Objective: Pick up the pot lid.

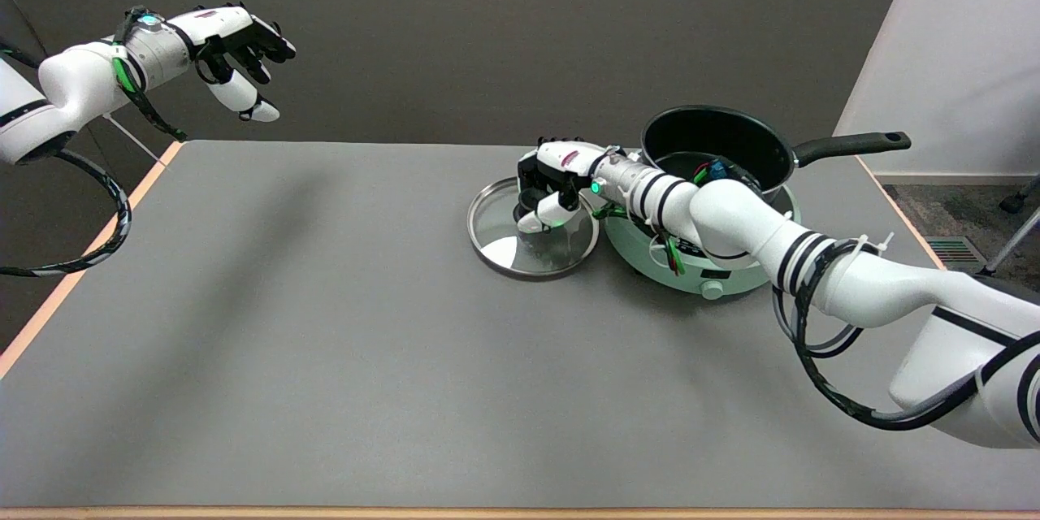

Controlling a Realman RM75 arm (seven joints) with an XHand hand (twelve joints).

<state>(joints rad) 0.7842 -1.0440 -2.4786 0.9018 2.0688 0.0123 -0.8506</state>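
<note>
The pot lid (520,248) is round glass with a metal rim and lies flat on the grey table, just left of the cooker. Its black knob (529,200) stands at the lid's middle. My right hand (552,183) reaches over the lid from the right. Its fingers curl down behind the knob and the thumb comes in from the front, so the hand grips the knob. The hand hides the far right part of the lid.
A black saucepan (719,142) with a long handle (853,145) pointing right sits on a pale round cooker (699,272), right beside the lid and under my right forearm. The idle left hand (236,49) hangs in the air at the upper left. The table's edge (89,252) runs along the left.
</note>
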